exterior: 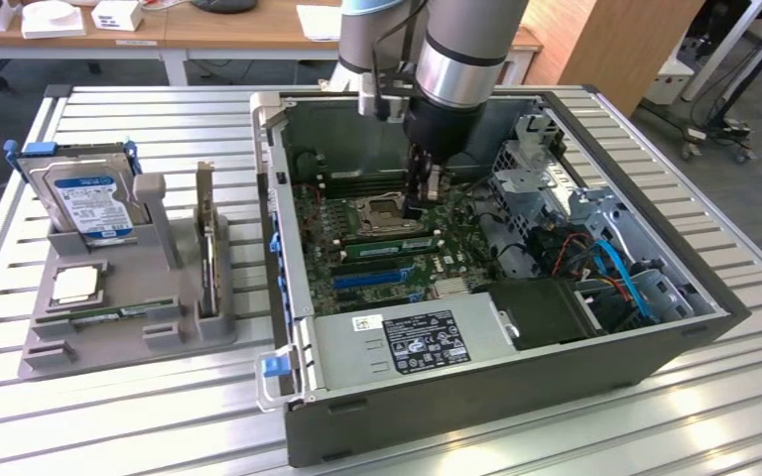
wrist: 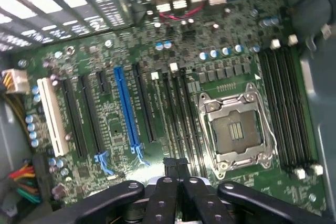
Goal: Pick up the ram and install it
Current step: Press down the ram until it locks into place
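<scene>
Ram (exterior: 119,315): a long green stick lying flat in the front part of the grey holder (exterior: 130,342), which sits on the slatted table (exterior: 116,416) at the exterior view's left, well apart from me. In the same holder stand the blue-labelled hard drive (exterior: 90,203) and, upright on its edge, a dark expansion card (exterior: 206,248).

Open computer case (exterior: 487,397): lies beside the holder, at the exterior view's right. My arm reaches down into it.

Exterior view: my pincer (exterior: 419,206) hangs just over the motherboard, close beside the CPU socket (exterior: 374,210). A pale green strip runs along the board just beside the socket, under my tips. That is a memory stick seated in a slot.

Wrist view: gives the board from close above. The CPU socket (wrist: 237,129) is open with its metal frame. The dark memory slots (wrist: 184,114) next to it run straight toward my pincer (wrist: 176,165). Further off are a blue slot (wrist: 126,108) and a white slot (wrist: 52,114). The holder is outside this view.

Pincer state: fingers (wrist: 169,166) pressed together. I see nothing pinched between them. Tips are over the near end of the memory slots; contact with the board cannot be judged.
</scene>
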Controlling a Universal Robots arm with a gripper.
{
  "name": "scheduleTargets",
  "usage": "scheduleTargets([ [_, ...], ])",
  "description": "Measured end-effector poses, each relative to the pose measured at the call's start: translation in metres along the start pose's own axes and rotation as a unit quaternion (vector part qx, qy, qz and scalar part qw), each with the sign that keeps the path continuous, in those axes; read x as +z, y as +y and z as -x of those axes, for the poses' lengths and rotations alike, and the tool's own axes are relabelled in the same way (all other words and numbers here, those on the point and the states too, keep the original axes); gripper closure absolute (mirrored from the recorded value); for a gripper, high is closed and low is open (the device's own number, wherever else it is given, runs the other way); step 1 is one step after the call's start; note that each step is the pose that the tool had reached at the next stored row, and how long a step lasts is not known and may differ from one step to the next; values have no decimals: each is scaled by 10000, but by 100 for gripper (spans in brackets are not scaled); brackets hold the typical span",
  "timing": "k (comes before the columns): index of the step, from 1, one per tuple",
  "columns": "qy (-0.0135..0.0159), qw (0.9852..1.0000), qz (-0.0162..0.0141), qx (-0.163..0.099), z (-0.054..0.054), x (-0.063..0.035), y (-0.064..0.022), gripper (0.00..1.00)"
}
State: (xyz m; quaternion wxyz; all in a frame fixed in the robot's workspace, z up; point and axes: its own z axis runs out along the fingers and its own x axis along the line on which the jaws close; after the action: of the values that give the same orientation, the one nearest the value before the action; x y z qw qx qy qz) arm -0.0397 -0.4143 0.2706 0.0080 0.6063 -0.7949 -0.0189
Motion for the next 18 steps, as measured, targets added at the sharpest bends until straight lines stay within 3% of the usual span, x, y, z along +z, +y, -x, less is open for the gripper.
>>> scheduleTargets([
  [4,-15,9993,-4,367,0,5,-1,90],
  [8,-29,9974,-8,727,0,10,0,90],
  [14,-51,9919,-13,1268,0,17,-1,90],
  [18,-65,9866,-17,1632,0,22,-1,90],
])
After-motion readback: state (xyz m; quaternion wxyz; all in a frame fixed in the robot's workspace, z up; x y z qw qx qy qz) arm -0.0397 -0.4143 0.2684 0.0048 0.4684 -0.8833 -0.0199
